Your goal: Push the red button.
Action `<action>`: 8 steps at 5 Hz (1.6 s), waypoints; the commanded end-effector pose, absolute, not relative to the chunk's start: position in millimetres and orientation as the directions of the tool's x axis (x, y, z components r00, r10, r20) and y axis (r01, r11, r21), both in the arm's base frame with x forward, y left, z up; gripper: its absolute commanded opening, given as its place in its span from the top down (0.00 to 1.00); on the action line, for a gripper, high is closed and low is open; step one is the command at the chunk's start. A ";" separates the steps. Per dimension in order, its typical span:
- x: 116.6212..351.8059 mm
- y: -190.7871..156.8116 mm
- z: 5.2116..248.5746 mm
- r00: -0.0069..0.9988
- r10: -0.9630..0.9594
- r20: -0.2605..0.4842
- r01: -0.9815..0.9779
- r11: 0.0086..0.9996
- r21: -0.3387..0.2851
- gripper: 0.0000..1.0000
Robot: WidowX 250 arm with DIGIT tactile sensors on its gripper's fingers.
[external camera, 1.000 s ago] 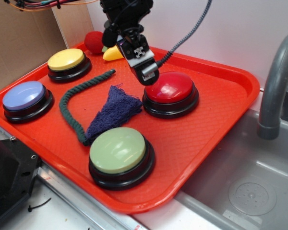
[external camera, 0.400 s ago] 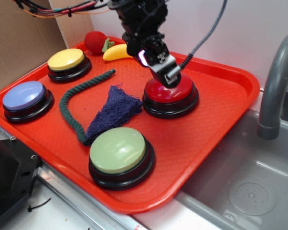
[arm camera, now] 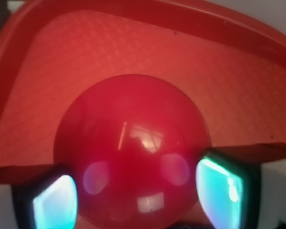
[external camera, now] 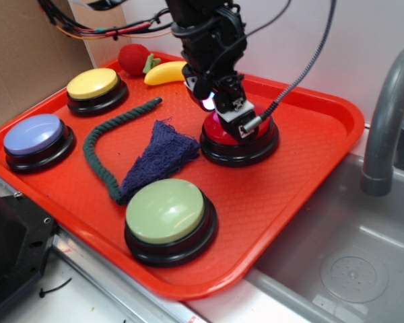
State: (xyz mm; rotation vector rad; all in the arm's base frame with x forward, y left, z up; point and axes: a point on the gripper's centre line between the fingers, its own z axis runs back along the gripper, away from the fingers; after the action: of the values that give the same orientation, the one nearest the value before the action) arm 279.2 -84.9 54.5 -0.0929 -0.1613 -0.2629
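The red button [external camera: 256, 134], a glossy red dome on a black base, stands on the right part of the red-orange tray [external camera: 303, 175]. My gripper [external camera: 237, 124] is down on the dome's top from above, its tip touching or nearly touching the surface. In the wrist view the red button [arm camera: 133, 148] fills the middle. My gripper [arm camera: 138, 198] is open, with its two glowing fingers [arm camera: 55, 200] set wide apart on either side of the dome. Nothing is gripped.
On the same tray are a yellow button [external camera: 92, 83], a blue button [external camera: 34, 134], a green button [external camera: 165, 210], a green rope [external camera: 97, 161], a dark blue cloth [external camera: 161, 158], a strawberry toy [external camera: 131, 59] and a banana [external camera: 165, 73]. A sink [external camera: 363, 269] and faucet [external camera: 387, 114] lie to the right.
The gripper has moved right and down, from beside the red button's left edge onto the top of its dome. Nothing else has shifted.
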 end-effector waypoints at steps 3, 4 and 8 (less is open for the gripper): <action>278.4 -76.9 92.9 0.957 -0.231 0.177 0.248 0.965 -0.081 0.00; 282.7 -74.1 98.8 0.960 -0.232 0.158 0.247 0.965 -0.085 0.00; 256.1 -67.8 139.2 0.963 -0.180 0.202 0.196 0.979 -0.061 0.00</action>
State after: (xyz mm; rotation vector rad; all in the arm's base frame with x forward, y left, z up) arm 253.3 -64.4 124.3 -0.0774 -0.1527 -0.1955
